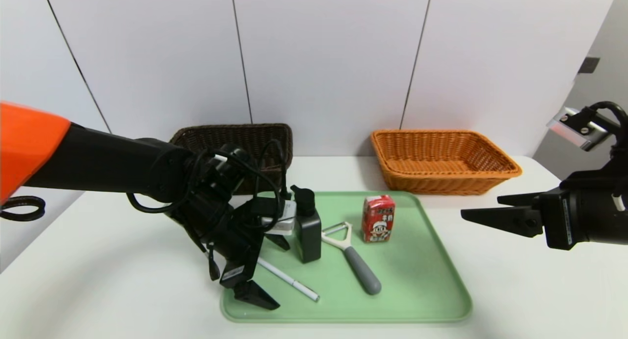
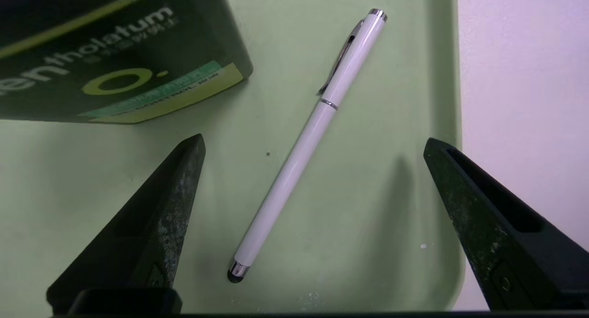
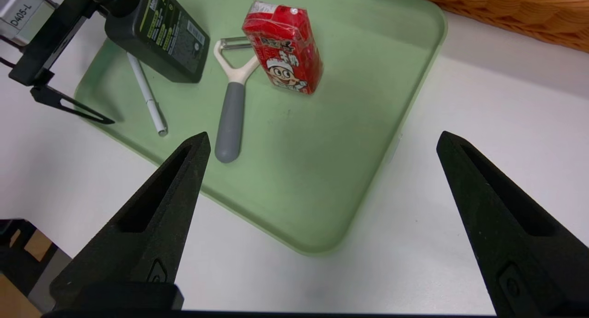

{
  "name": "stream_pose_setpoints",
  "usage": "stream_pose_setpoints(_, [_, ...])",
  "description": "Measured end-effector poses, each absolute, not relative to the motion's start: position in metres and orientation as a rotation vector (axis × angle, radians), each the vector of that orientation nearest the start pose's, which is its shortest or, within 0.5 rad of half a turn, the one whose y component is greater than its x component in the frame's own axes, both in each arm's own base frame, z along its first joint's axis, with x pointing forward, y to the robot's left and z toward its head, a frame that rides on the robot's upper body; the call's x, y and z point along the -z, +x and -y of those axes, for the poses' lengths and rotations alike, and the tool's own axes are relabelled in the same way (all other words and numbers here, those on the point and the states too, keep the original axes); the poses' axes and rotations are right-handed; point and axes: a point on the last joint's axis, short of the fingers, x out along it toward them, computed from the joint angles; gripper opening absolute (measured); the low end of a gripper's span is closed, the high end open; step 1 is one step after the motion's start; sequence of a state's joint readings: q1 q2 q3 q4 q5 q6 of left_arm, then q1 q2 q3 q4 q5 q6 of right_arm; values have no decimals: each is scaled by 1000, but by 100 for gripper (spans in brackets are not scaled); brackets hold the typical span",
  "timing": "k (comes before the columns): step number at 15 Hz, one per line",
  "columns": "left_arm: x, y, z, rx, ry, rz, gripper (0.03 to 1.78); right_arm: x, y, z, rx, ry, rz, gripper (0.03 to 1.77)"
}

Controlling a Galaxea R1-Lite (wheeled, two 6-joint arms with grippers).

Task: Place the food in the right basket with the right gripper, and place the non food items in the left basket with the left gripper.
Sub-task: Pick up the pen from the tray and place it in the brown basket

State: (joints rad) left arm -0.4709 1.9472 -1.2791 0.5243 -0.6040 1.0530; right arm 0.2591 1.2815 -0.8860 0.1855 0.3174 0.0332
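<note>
A slim white pen [image 1: 289,280] [image 2: 303,157] lies on the green tray [image 1: 417,280] near its front left corner. My left gripper [image 1: 283,278] [image 2: 314,141] hovers open just above the pen, one finger on each side, touching nothing. The black pump bottle [image 1: 308,236] [image 2: 115,55] stands right beside it. The white peeler with a grey handle [image 1: 360,268] [image 3: 230,115] lies mid-tray. Behind it the red drink carton [image 1: 378,219] [image 3: 285,55] stands upright. My right gripper [image 1: 483,206] [image 3: 323,135] hangs open and empty over the table, right of the tray.
The dark brown basket [image 1: 235,135] sits at the back left, partly hidden by my left arm. The orange basket [image 1: 441,157] [image 3: 506,9] sits at the back right, holding nothing. The white table [image 1: 539,290] surrounds the tray, and a wall stands close behind the baskets.
</note>
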Motion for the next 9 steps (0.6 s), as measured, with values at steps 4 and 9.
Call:
stream_pose_setpoints(4, [-131, 294, 158, 1474, 731, -646, 169, -234, 181, -55, -548, 58, -595, 170])
stream_pose_setpoints(9, [-129, 296, 158, 1473, 728, -650, 169, -236, 179, -55, -548, 62, -587, 170])
